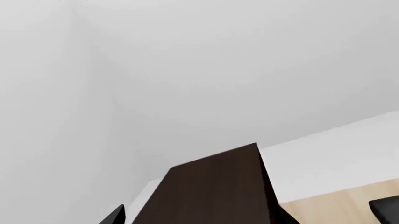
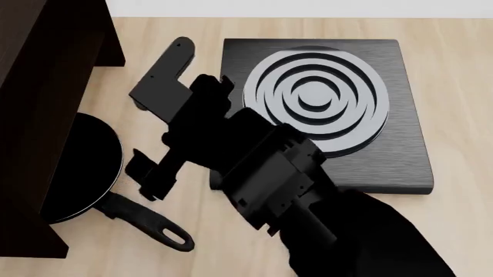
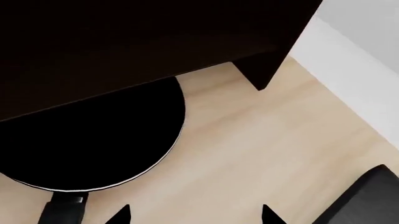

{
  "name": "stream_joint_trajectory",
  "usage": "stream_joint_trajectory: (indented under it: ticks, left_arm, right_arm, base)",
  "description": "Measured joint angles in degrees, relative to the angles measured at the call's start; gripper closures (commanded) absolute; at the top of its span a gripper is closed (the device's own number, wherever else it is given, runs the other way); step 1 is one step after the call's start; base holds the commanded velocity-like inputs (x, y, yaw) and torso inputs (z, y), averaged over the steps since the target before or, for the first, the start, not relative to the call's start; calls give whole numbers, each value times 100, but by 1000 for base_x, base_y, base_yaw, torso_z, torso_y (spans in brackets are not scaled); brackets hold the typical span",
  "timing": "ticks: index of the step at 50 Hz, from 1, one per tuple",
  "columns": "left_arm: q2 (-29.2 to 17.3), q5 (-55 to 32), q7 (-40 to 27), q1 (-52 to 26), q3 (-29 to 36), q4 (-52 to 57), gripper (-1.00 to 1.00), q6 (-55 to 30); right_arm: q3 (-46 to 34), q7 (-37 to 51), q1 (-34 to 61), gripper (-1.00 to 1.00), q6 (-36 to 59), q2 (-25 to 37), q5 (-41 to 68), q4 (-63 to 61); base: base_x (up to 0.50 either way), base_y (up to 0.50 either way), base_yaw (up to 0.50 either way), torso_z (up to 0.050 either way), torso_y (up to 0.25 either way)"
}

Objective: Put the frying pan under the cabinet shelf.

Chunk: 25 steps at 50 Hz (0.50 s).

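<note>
The black frying pan (image 2: 81, 167) lies on the wooden table at the left. Its far part is under the dark cabinet shelf (image 2: 38, 86), and its handle (image 2: 142, 219) sticks out toward the front right. My right gripper (image 2: 146, 135) is open and empty just right of the pan, apart from it. In the right wrist view the pan (image 3: 93, 144) lies half beneath the shelf (image 3: 137, 42), ahead of the wide-apart fingertips (image 3: 121, 215). The left wrist view shows the cabinet (image 1: 212, 191) against the white wall and both fingertips of my left gripper.
A square black stove plate (image 2: 385, 133) with concentric rings lies right of my right arm; its corner shows in the right wrist view (image 3: 367, 196). A cabinet leg (image 3: 259, 74) stands on the table behind the pan. The white wall runs along the back.
</note>
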Motion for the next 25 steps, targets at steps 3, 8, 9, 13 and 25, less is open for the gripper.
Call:
stream_joint_trajectory:
  ticks: [3, 8, 9, 13, 25]
  left_arm:
    - [29, -33, -10, -70, 27, 8, -100, -38]
    - [72, -98, -34, -189, 60, 29, -100, -103]
    - [81, -107, -37, -212, 69, 32, -100, -114]
    - [115, -144, -48, -296, 99, 44, -100, -150]
    - [238, -362, -151, -628, 167, 122, -100, -350]
  right_arm:
    - [10, 64, 41, -100, -94, 1, 16, 80]
    - [5, 249, 95, -100, -111, 109, 49, -64]
    - [-2, 326, 104, -100, -80, 174, 62, -184]
    - [-10, 744, 151, -100, 105, 534, 144, -835]
    - [80, 2253, 308, -100, 755, 1949, 533, -3304]
  base:
    - [0, 0, 0, 0, 0]
    - [0, 0, 0, 0, 0]
    - [0, 0, 0, 0, 0]
    - [0, 0, 0, 0, 0]
    - [0, 0, 0, 0, 0]
